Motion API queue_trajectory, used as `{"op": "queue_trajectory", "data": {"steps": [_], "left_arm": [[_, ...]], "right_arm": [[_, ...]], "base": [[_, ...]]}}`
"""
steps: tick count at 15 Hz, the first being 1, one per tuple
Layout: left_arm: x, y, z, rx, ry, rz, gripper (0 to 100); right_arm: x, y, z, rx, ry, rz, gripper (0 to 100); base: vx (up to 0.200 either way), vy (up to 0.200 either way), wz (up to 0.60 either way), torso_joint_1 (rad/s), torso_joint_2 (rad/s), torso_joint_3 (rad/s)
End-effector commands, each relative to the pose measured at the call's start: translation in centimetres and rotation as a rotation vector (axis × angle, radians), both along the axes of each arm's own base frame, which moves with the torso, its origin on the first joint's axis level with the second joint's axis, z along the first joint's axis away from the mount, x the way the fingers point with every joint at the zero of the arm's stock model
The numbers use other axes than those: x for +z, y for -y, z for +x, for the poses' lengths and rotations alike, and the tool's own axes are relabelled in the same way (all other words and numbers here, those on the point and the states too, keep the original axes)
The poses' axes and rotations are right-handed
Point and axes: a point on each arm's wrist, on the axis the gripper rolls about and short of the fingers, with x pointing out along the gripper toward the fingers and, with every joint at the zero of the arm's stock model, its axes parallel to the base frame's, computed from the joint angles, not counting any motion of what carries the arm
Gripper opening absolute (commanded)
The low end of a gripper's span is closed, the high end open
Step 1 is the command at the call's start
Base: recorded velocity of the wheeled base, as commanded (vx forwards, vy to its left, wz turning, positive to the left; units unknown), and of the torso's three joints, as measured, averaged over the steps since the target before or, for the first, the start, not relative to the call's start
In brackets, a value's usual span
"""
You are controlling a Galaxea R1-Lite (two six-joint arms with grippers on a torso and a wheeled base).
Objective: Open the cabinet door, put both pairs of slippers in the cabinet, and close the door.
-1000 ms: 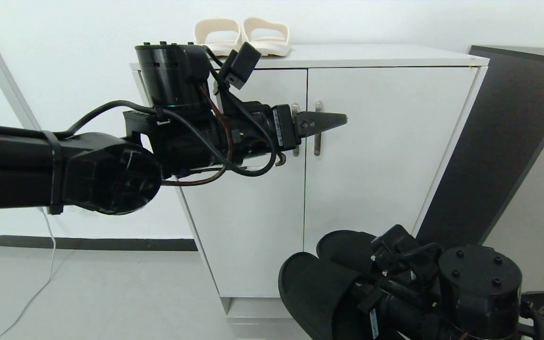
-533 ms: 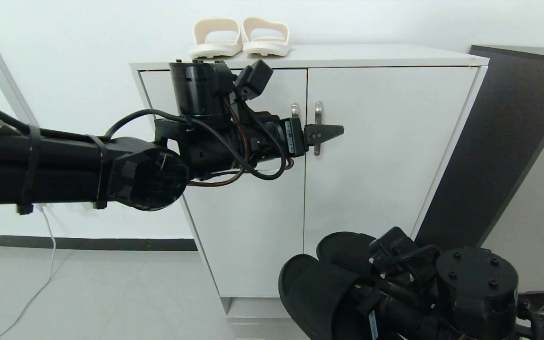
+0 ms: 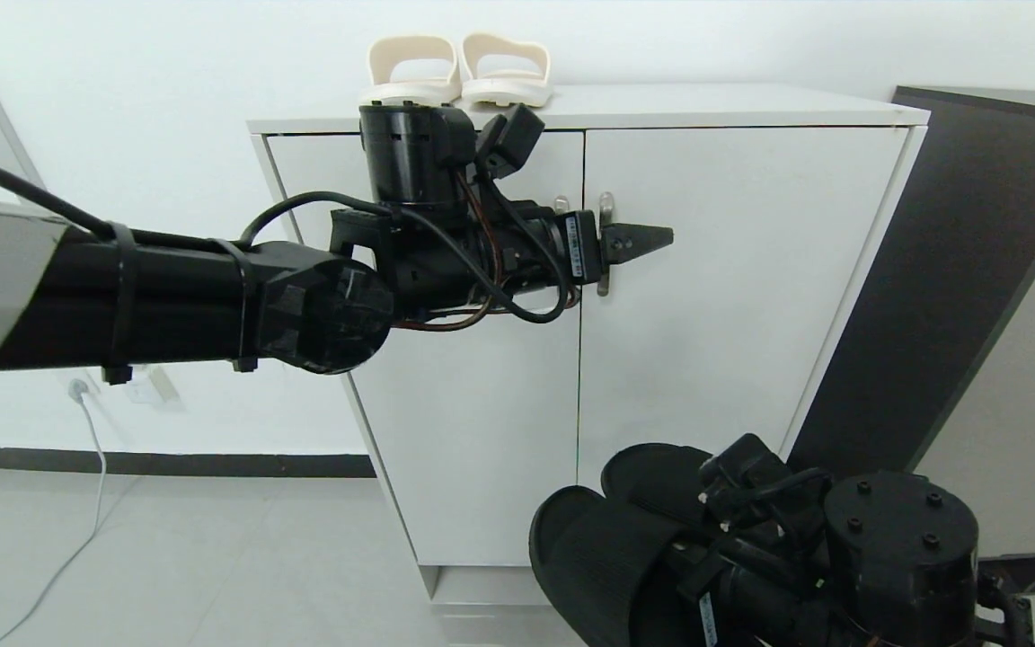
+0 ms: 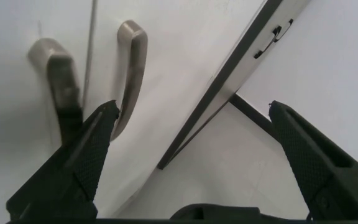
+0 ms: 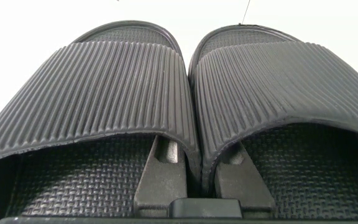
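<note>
The white cabinet [image 3: 733, 296] has both doors shut, with two metal handles [image 3: 605, 208] side by side at the centre seam. My left gripper [image 3: 641, 241] is open, level with the handles and just in front of the right door. In the left wrist view, one of its fingers [image 4: 89, 162] lies close to a handle [image 4: 132, 68], and nothing is between the fingers. A cream pair of slippers [image 3: 459, 67] sits on the cabinet top. Low in front of the cabinet, my right gripper [image 5: 199, 177] is shut on the black pair of slippers [image 3: 612, 530], its fingers inside the straps.
A dark panel [image 3: 958, 270] leans along the cabinet's right side. A white wall [image 3: 122, 108] stands behind the cabinet, with a cable [image 3: 77, 539] hanging down to the grey floor at the left. There is open floor to the left of the cabinet.
My left arm has stretched further toward the cabinet, bringing its gripper closer to the handles. The right arm and the black slippers have barely shifted.
</note>
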Motion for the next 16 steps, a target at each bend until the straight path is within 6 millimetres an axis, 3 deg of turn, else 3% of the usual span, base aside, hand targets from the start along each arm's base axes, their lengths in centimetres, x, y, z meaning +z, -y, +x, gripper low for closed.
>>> {"op": "queue_trajectory", "data": {"steps": [1,8,9,16], "left_arm": [[-0.6,0.6,0.7,-0.001,-0.007,0.003,100],[-1.2,1.3,1.6,-0.001,-0.009,0.005,100],[-1.2,1.3,1.5,-0.002,-0.007,0.005,0],[-0.4,0.8,-1.5,-0.036,-0.014,0.01,0]], "right_arm": [[-0.2,0.0,0.0,0.0,-0.005,-0.006,0],[-0.6,-0.3,0.2,0.001,-0.006,-0.004,0],[-0.7,-0.1,0.1,0.003,-0.01,-0.009,0],[-1.1,0.7,-1.0,0.154,-0.002,0.018,0]], "base": [[0.0,0.0,0.0,0.0,0.0,0.0],[0.0,0.0,0.0,0.0,0.0,0.0],[0.0,0.0,0.0,0.0,0.0,0.0],[0.0,0.0,0.0,0.0,0.0,0.0]]}}
